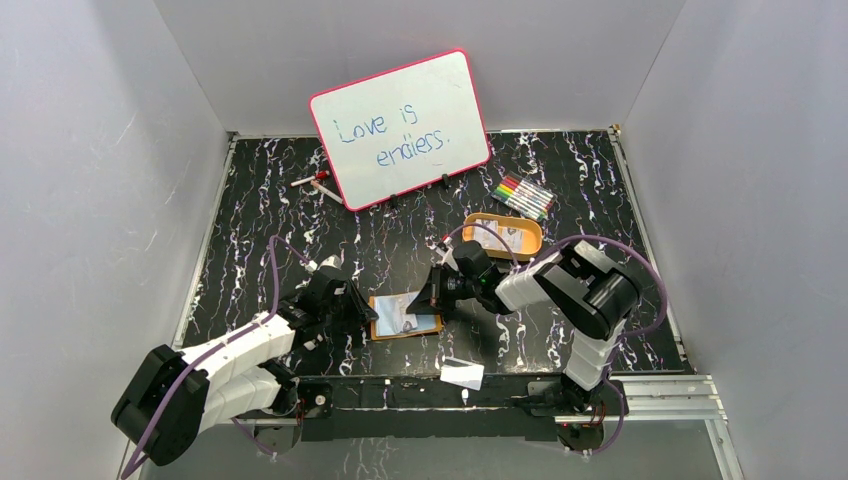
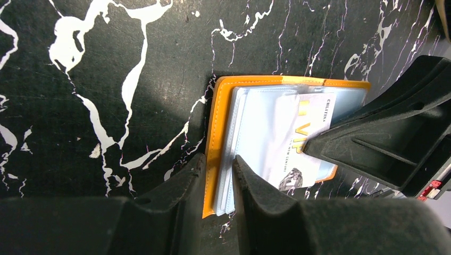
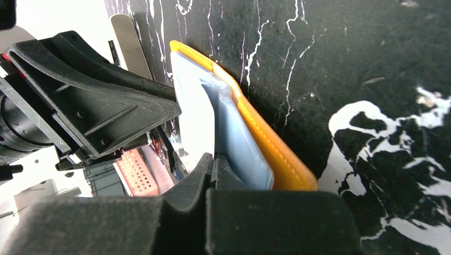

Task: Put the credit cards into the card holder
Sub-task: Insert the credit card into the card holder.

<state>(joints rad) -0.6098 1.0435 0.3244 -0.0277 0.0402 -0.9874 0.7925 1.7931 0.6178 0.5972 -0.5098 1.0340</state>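
Black white-veined table [image 2: 106,64], grey walls round it. Left gripper [image 2: 218,159] is clamped on the card holder [image 2: 219,117] at one edge: one finger outside the orange cover, the other pressing the clear sleeves. Right gripper [image 3: 211,159] is fully closed, pinching what looks like the end of a credit card [image 2: 298,138] printed VIP. That card is edge-on in the right wrist view, so the grip is hard to confirm. It lies across the holder's sleeves; can't tell if it's inside one. Holder lies open on the table between the two grippers. Second card [image 1: 462,372] sits nearer than the holder and to its right, well apart, at the table's near edge. Orange oval tray [image 1: 538,238] is beyond the holder to the right, two more cards in it. Markers [image 1: 522,195] lie just past the tray. Whiteboard [image 1: 400,128] stands far behind the holder.
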